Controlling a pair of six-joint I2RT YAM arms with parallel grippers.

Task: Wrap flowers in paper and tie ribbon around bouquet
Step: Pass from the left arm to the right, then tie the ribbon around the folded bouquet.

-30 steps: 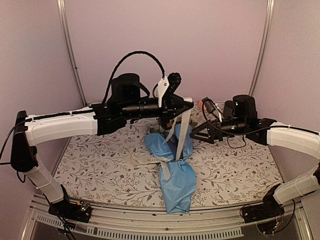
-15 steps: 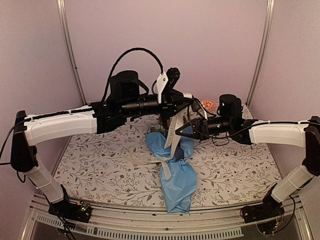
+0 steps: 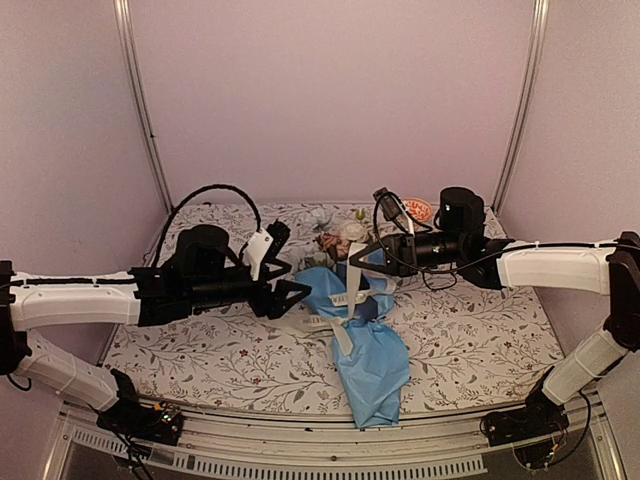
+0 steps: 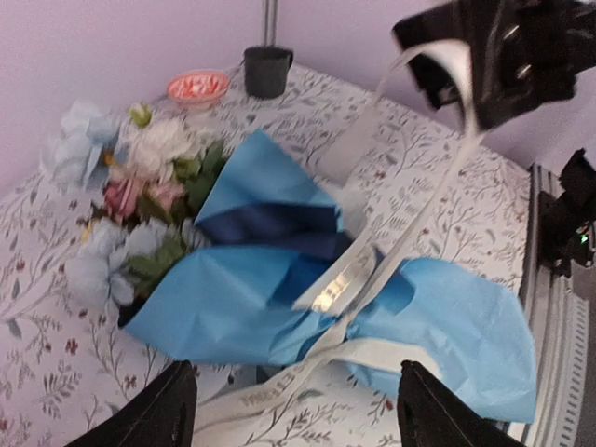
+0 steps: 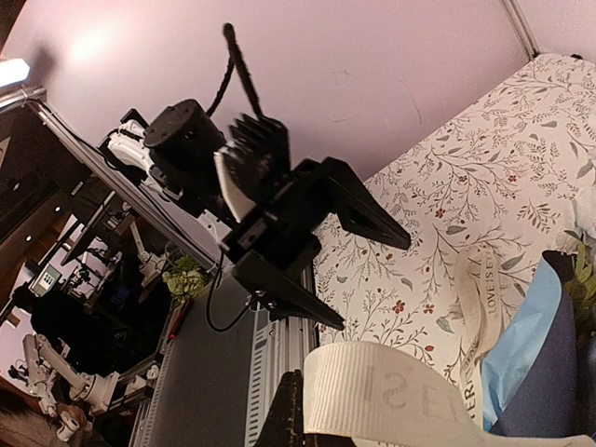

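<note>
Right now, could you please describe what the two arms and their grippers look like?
Both arms have white shell links, the left arm and right arm, with black joints and wrist housings. A black cable loops over the left wrist. The left gripper has black tapering fingers and a white side plate; the right gripper is black too.

The leaf-printed tablecloth (image 3: 200,350) carries the bouquet (image 3: 370,360), a trailing ribbon (image 3: 305,322), and, at the back, seemingly a small red dish (image 3: 418,209).

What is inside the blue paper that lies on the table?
The flowers are inside. Their white, pink and pale blue blooms and some leaves stick out of the open end of the paper. The paper covers the stems, so they cannot be seen. The ribbon crosses the outside.
</note>
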